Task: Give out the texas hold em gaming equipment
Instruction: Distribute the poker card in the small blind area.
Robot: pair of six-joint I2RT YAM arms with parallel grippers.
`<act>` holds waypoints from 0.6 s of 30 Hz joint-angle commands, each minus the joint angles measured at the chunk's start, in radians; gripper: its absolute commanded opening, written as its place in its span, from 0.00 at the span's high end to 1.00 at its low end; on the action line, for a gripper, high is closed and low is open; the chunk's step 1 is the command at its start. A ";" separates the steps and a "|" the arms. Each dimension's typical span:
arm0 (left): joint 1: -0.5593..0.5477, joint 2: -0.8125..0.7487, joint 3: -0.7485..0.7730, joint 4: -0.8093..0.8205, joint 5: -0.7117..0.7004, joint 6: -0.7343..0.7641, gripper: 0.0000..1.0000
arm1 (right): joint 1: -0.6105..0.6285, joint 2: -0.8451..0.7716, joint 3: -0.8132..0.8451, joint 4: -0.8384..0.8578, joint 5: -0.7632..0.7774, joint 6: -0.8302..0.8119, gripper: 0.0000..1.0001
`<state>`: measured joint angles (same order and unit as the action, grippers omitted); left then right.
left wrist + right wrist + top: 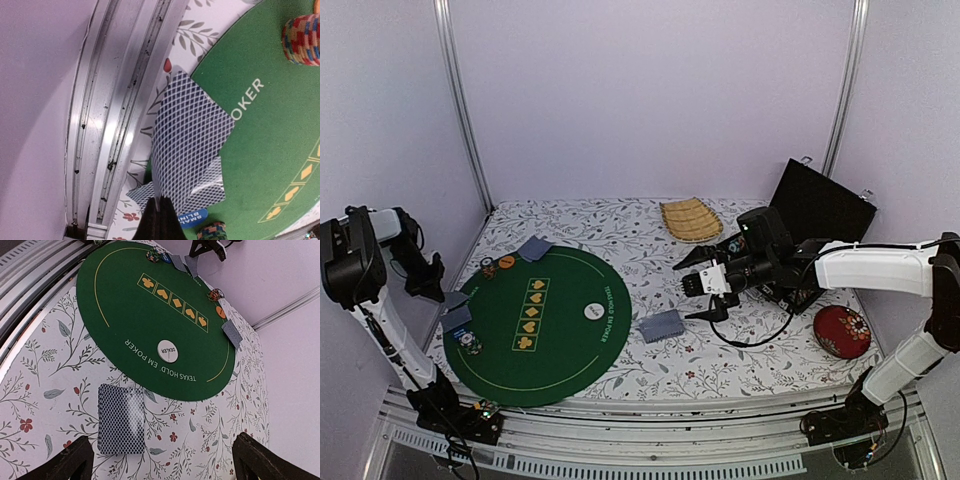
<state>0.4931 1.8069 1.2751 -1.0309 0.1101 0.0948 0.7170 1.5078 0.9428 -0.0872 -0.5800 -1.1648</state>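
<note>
Apparently dealing to the left seat. Clamping one playing card in the left pincer, just over a second card lying at the edge of the green mat. Hovering with the right pincer spread apart, empty, above the deck on the bench. Next, probably lowering and letting go gently.

Surface: white cloth, leaf-and-flower print, metal rail along near edge. Green oval poker mat flat on left half. Face-down card deck on cloth just right of mat. Card pair at mat's far rim, partly on cloth. Tan woven tray at far edge. Open black case far right; red cushion near right.
</note>
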 commanded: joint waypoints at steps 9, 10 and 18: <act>-0.028 0.052 -0.060 0.004 -0.163 0.076 1.00 | 0.002 0.014 0.029 -0.026 -0.018 -0.001 0.01; -0.032 0.053 -0.058 0.001 -0.168 0.075 1.00 | 0.003 0.013 0.029 -0.027 -0.017 -0.001 0.01; -0.033 0.041 -0.078 0.012 -0.199 0.072 1.00 | 0.002 0.008 0.028 -0.023 -0.024 -0.001 0.01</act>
<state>0.4667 1.8534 1.1988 -1.0279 -0.0704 0.1570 0.7177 1.5078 0.9436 -0.0982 -0.5835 -1.1648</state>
